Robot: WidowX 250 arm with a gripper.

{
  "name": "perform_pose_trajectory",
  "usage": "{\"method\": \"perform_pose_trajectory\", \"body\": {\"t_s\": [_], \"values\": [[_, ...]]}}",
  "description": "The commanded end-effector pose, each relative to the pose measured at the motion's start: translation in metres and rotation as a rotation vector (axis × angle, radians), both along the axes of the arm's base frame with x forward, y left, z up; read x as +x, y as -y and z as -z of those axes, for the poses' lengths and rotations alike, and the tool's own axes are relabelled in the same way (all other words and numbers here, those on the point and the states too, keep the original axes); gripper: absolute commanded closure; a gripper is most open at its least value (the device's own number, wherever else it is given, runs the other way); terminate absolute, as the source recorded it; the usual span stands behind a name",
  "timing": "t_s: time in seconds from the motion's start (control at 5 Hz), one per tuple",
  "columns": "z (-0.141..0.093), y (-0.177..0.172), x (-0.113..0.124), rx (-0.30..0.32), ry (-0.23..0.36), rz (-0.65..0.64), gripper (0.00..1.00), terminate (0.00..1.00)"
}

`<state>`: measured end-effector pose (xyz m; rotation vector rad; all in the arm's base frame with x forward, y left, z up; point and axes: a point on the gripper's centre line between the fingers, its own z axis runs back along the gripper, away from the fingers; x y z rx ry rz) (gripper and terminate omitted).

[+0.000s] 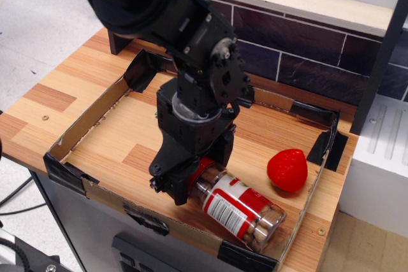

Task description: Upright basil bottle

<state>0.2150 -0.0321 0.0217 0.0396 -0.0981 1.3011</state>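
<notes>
Gripper (185,186) first: it is down low at the front of the tray, black fingers clamped round the capped end of the bottle (237,209), so closed on the bottle. Red cap only peeks out between the fingers; most of it is hidden.

Now by size. Biggest in view is the table (57,97), striped light and dark wood. On it sits the tray (95,109), a shallow cardboard surround with black tape at the corners. Above the tray looms the arm (191,55), black and bulky, reaching down from the upper left to the front edge.

Next, the bottle: it lies on its side, not upright, running diagonally along the tray's front wall, cap end up-left in the gripper, clear base pointing down-right toward the front right corner. Red-and-white label faces up, brownish contents show through the clear end. It looks to touch or nearly touch the front wall; hard to say which.

Smallest, the strawberry (287,170): red, sitting on the tray floor near the right wall, just behind the bottle's base end and apart from it.
</notes>
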Motion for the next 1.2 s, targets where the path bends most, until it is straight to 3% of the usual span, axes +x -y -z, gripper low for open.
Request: {"method": "perform_pose_trajectory", "body": {"t_s": [0.0, 0.2, 0.4, 0.6, 0.8, 1.0], "values": [[-0.049, -0.004, 0.016, 0.037, 0.153, -0.057, 1.00, 0.00], [-0.060, -0.011, 0.022, 0.074, 0.159, -0.054, 1.00, 0.00], [-0.066, -0.020, 0.028, 0.139, 0.204, -0.060, 1.00, 0.00], [-0.073, -0.025, 0.027, 0.231, 0.243, -0.031, 1.00, 0.00], [-0.080, -0.030, 0.024, 0.328, 0.243, -0.013, 1.00, 0.00], [-0.091, -0.036, 0.026, 0.393, 0.324, -0.048, 1.00, 0.00]]}}
